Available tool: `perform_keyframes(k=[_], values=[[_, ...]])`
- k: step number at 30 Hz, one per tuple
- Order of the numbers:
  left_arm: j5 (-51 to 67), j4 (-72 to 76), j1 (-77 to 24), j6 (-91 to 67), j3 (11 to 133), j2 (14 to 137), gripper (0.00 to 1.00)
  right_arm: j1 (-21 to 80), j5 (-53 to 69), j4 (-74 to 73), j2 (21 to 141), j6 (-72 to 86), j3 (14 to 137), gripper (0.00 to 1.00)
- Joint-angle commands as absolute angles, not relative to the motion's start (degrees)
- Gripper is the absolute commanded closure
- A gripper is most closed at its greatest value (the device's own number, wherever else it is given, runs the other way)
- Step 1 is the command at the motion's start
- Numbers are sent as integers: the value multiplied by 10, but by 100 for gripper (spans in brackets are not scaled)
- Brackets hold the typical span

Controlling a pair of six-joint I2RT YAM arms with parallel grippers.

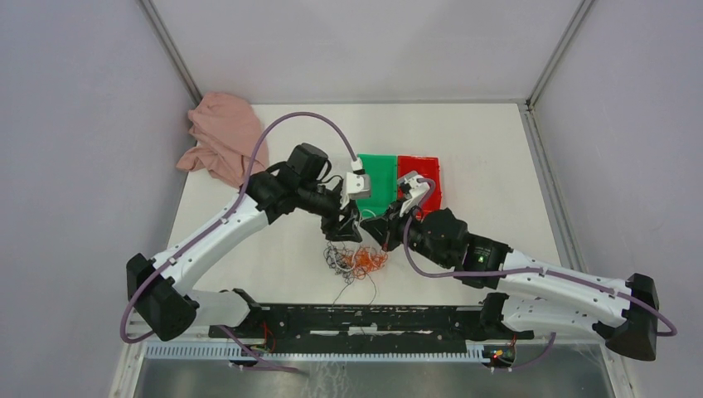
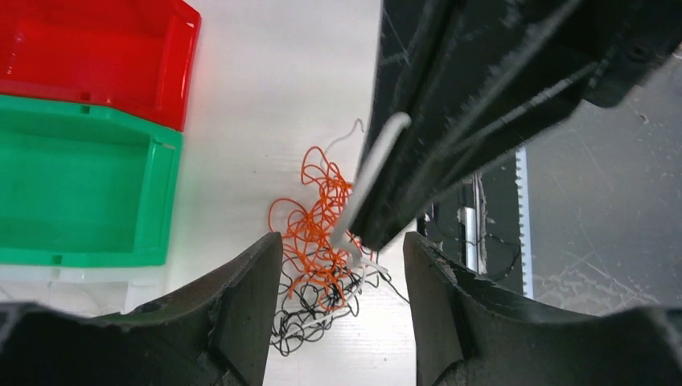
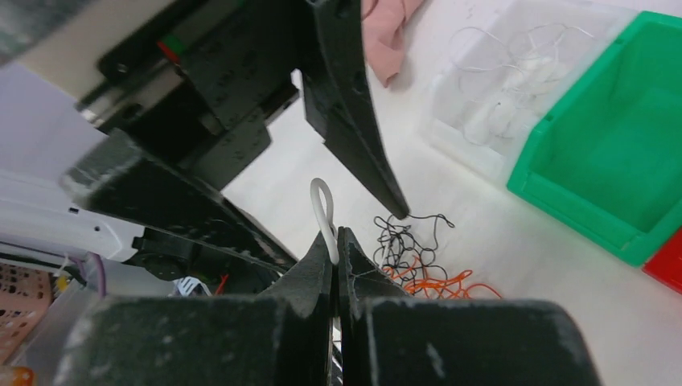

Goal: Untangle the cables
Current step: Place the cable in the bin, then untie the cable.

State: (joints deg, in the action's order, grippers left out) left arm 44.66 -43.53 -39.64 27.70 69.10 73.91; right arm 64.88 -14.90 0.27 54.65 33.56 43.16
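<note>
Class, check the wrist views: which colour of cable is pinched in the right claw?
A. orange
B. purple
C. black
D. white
D: a white loop sticks up from between the shut fingers of the right claw, while the orange and black strands lie loose on the table.

Table bears cables, green bin, red bin, cloth.

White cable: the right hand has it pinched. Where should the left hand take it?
Probably the white loop standing clear beyond the right hand's shut tips: none of the tangle crosses it there. Bring the open left hand in opposite the right hand, one finger each side of the loop.
</note>
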Motion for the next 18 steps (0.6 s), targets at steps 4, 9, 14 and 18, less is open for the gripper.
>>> perform_keyframes(k=[4, 9, 14, 18], values=[[400, -317, -407, 188, 672, 721, 46, 652, -91, 60, 541, 346, 461, 100], [369, -333, -406, 194, 671, 697, 92, 652, -96, 49, 518, 345, 455, 100], [319, -337, -407, 221, 694, 656, 97, 652, -113, 40, 490, 345, 430, 99], [276, -352, -408, 240, 770, 650, 97, 651, -130, 30, 476, 345, 412, 91]])
